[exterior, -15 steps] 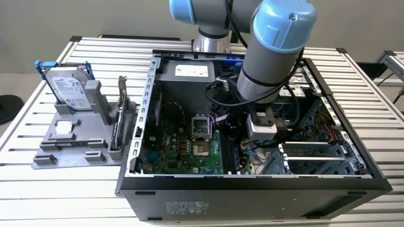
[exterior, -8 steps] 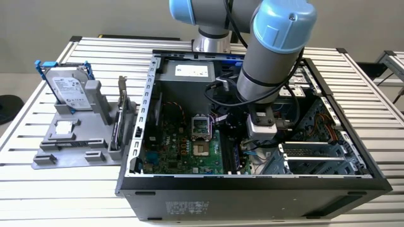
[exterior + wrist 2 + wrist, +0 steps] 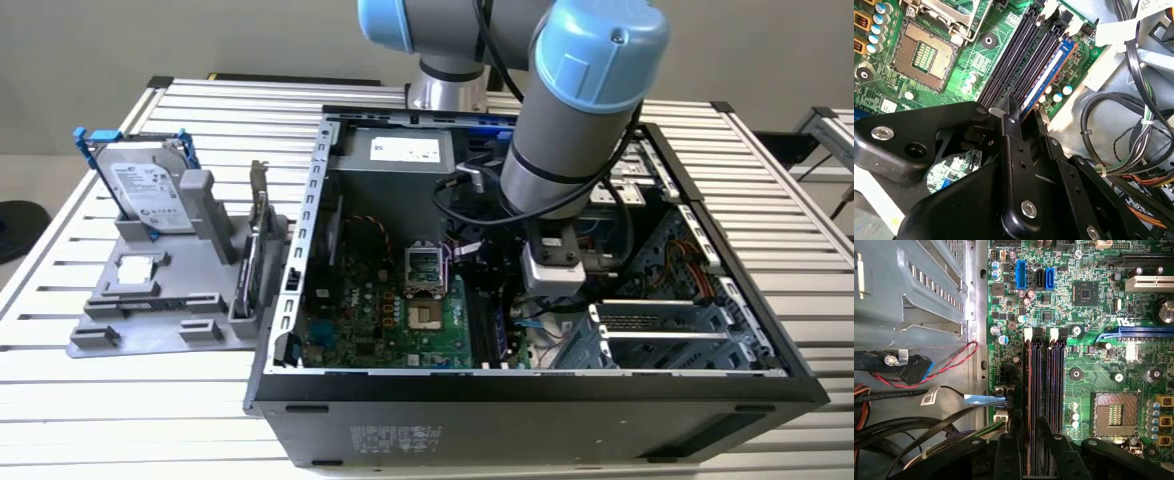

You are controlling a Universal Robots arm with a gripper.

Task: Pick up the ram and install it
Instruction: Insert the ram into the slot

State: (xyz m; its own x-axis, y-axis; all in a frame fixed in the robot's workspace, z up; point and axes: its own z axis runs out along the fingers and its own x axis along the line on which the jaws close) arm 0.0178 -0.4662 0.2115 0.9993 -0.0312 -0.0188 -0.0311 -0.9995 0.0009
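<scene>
Claw (image 3: 1013, 114) down inside the computer case (image 3: 747, 400) — fingers open, either side of the ram (image 3: 1046, 77), the stick sitting in the outermost memory slot of the motherboard (image 3: 1094, 370).

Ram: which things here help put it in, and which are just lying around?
For the job:
ram
gripper
memory slots

Just lying about:
hard drive
card
grey stand
cables
</scene>
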